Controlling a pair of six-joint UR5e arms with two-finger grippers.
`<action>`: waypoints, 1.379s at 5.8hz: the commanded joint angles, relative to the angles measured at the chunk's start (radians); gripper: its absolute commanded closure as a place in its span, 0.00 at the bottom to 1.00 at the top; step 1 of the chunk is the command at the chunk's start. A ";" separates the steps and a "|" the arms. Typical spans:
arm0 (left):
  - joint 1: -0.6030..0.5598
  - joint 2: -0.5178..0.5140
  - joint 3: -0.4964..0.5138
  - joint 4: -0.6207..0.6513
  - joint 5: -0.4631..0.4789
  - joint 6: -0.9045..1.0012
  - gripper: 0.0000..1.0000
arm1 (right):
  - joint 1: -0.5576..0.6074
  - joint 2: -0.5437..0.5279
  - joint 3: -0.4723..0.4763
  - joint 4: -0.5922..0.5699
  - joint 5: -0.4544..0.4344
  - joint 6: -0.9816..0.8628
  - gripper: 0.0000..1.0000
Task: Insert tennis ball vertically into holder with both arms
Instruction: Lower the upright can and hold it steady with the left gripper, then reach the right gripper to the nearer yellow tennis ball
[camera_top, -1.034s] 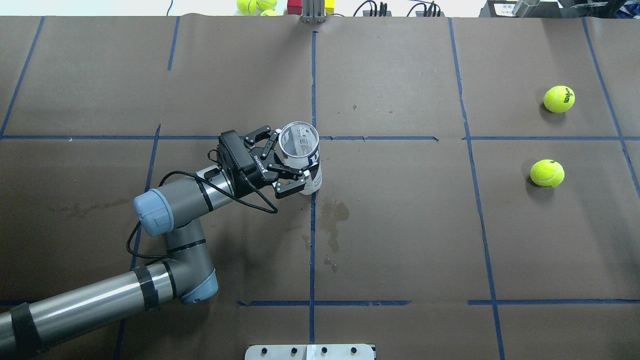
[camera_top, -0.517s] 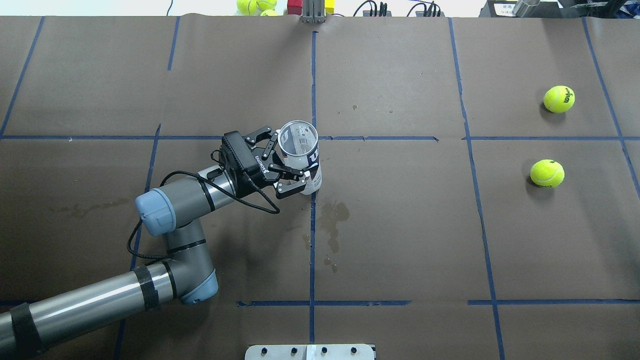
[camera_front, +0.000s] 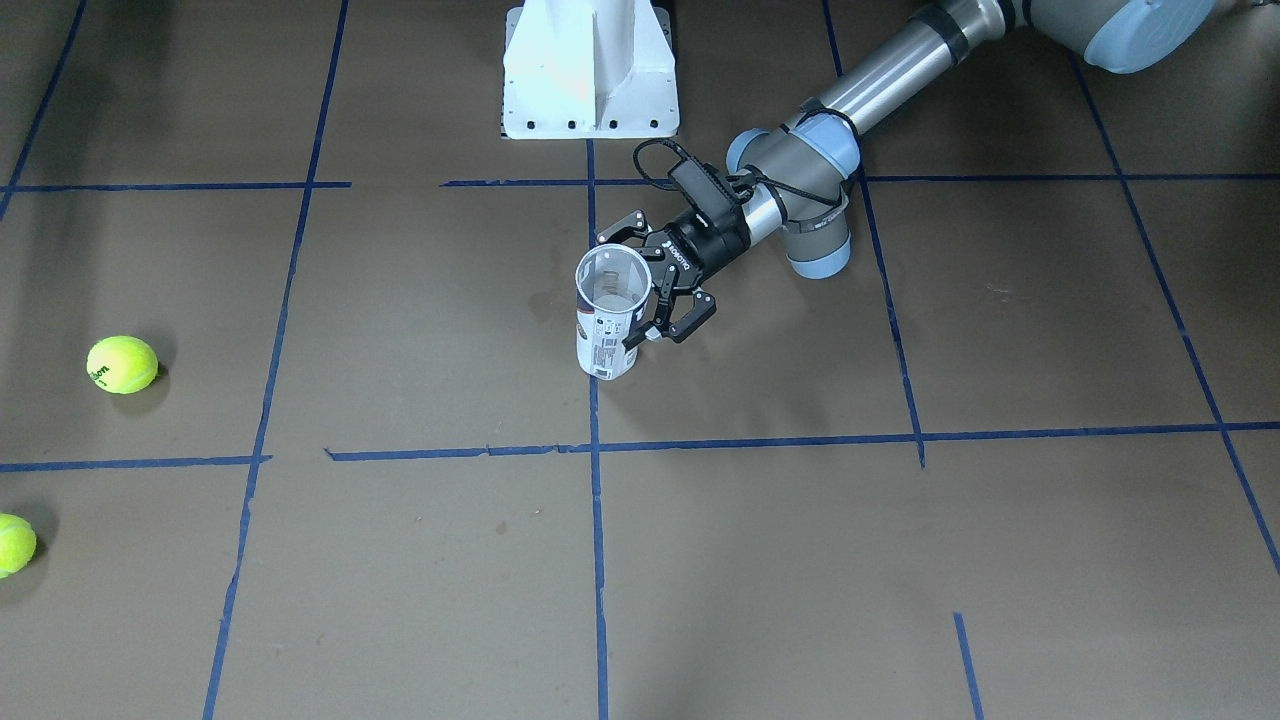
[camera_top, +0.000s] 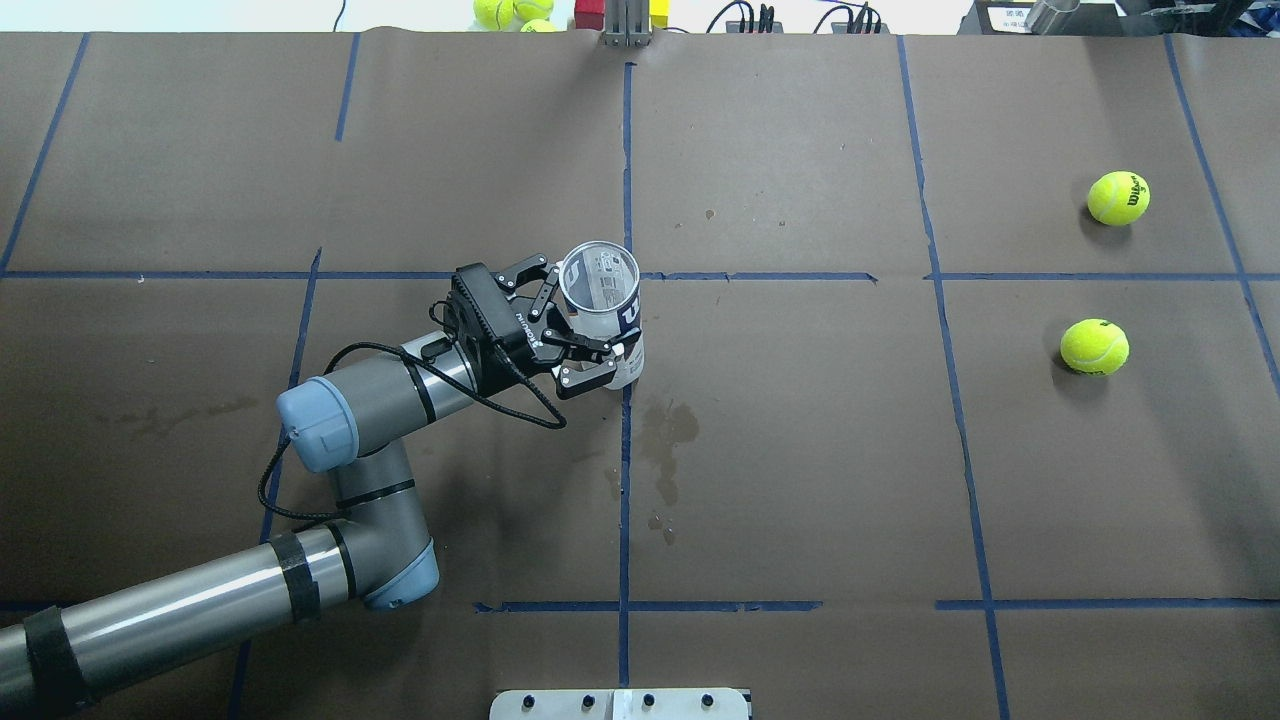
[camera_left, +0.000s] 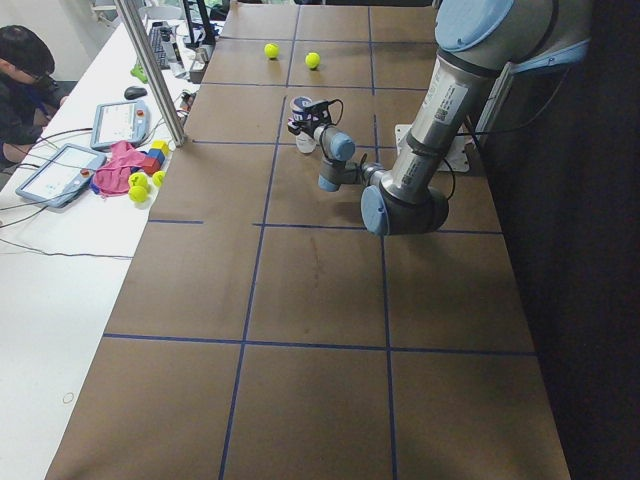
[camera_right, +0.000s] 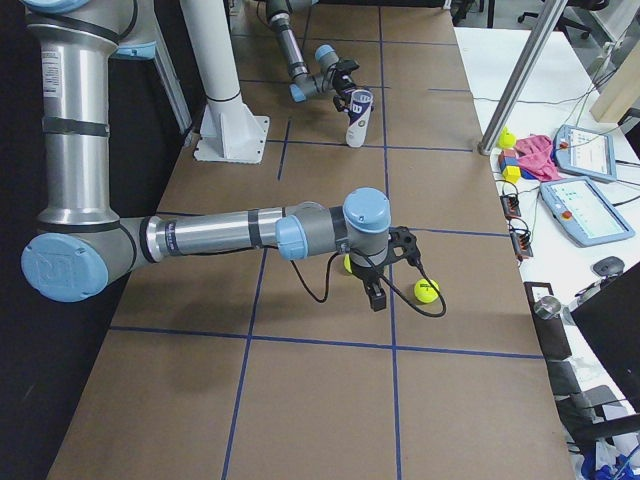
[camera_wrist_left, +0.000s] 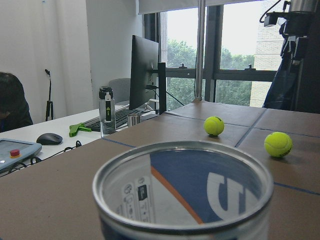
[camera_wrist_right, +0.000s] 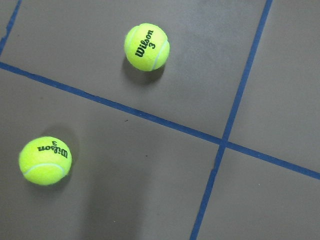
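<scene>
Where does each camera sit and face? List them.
Front-facing: across the table, down onto the holder; left arm, open left tool.
Overhead: above and behind, looking down; left arm.
Exterior left: table's end, along it; left arm near.
Exterior right: other end; right arm, right tool near.
Left wrist: across holder's rim toward two tennis balls.
Right wrist: straight down; no body.
Shared: both wrists see those balls.
</scene>
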 joint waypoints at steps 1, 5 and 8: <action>0.001 -0.003 -0.002 0.008 0.000 0.000 0.05 | -0.068 0.003 0.065 0.002 0.006 0.060 0.00; 0.001 -0.006 -0.002 0.006 0.000 0.000 0.05 | -0.426 0.015 0.050 0.349 -0.221 0.582 0.00; 0.001 -0.004 -0.002 0.006 0.000 0.002 0.05 | -0.468 0.023 -0.064 0.406 -0.221 0.545 0.00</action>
